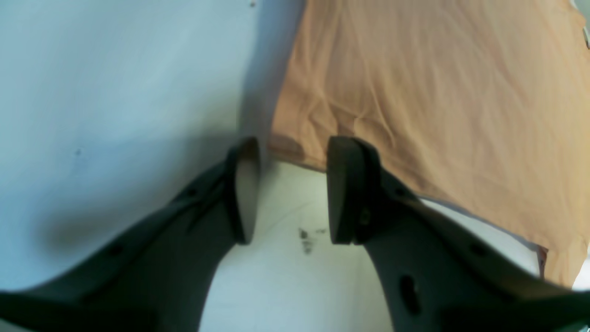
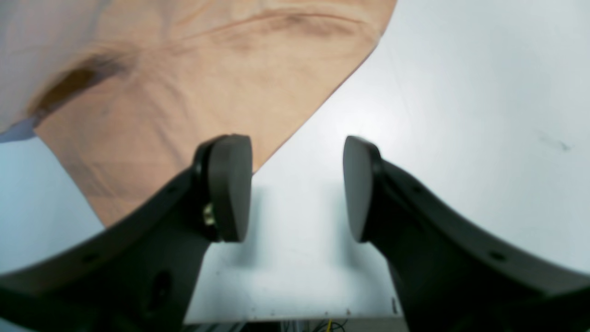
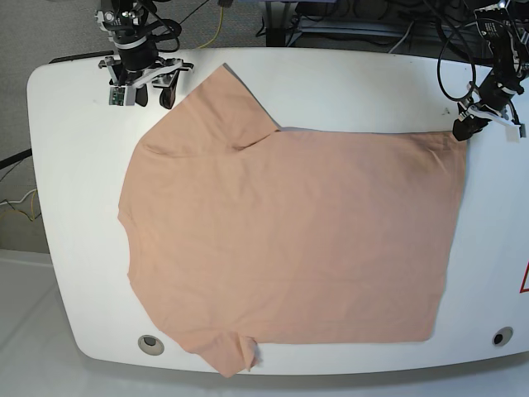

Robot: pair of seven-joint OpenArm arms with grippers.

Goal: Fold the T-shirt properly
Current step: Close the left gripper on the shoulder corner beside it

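Observation:
The peach T-shirt (image 3: 289, 240) lies spread flat on the white table, neck side toward the left of the base view. My left gripper (image 3: 464, 126) is at its far right hem corner. In the left wrist view the left gripper (image 1: 295, 147) has its jaws apart, with the corner of the T-shirt (image 1: 438, 115) lying beyond the fingertips. My right gripper (image 3: 150, 98) stands at the far left, by the upper sleeve. In the right wrist view the right gripper (image 2: 293, 143) is open, one finger over the sleeve edge of the T-shirt (image 2: 207, 83) and the other over bare table.
The white table (image 3: 74, 207) has rounded corners and two round holes near its front edge (image 3: 149, 344) (image 3: 501, 337). Cables (image 3: 331, 25) hang behind its back edge. A dark smudge (image 1: 305, 240) marks the tabletop under the left gripper.

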